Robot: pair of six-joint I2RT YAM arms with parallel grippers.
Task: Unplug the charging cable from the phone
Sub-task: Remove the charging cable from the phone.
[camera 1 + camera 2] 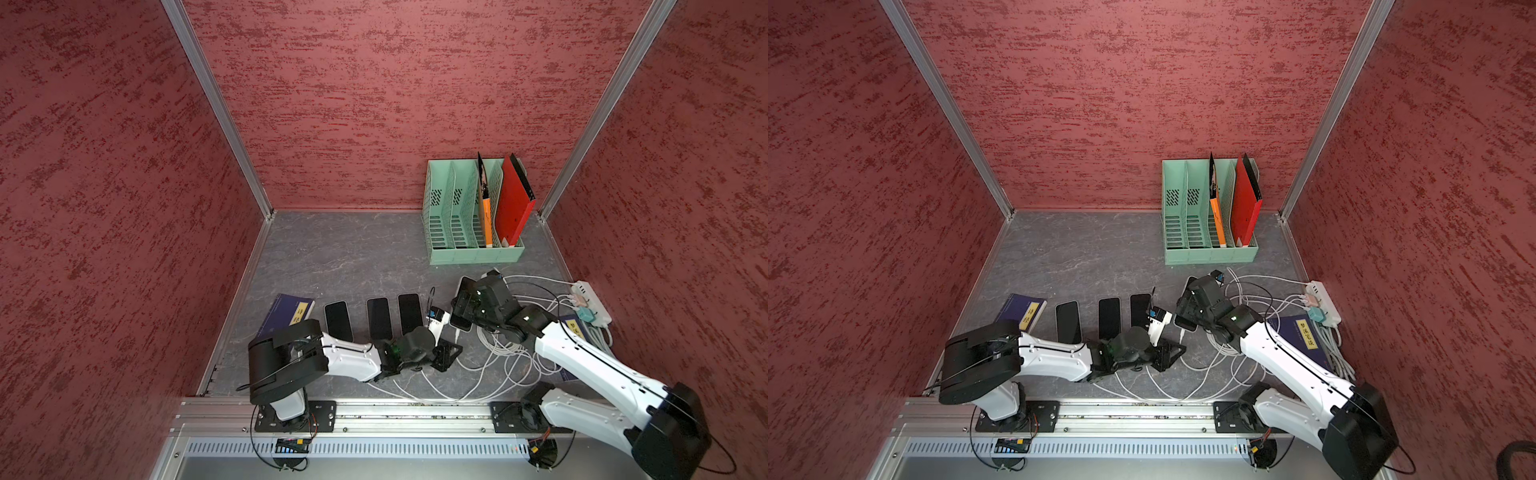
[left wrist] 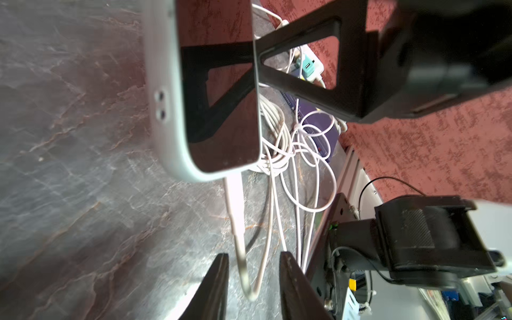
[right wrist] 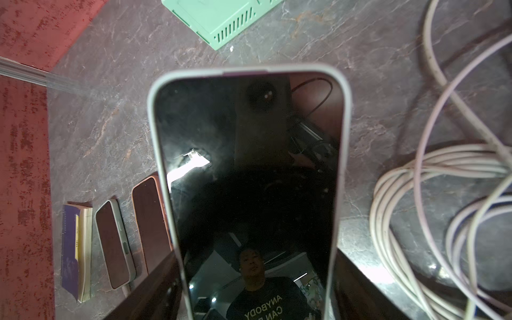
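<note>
Your right tool (image 3: pixel 256 252) clamps the phone (image 1: pixel 460 325) by its side edges, lower right of centre in both top views. Left tool (image 2: pixel 253 255) is partly open, straddling the charging cable (image 2: pixel 234 205), which is plugged in.

Your table (image 1: pixel 332 257), left to right.
You have a book (image 1: pixel 286 313) at the left, three phones (image 1: pixel 379 318) in a row beside it, then the plugged phone (image 3: pixel 249 180), its charging cable (image 2: pixel 235 210) trailing toward you; file rack (image 1: pixel 473 253) behind, power strip (image 1: pixel 594 303) far right.
</note>
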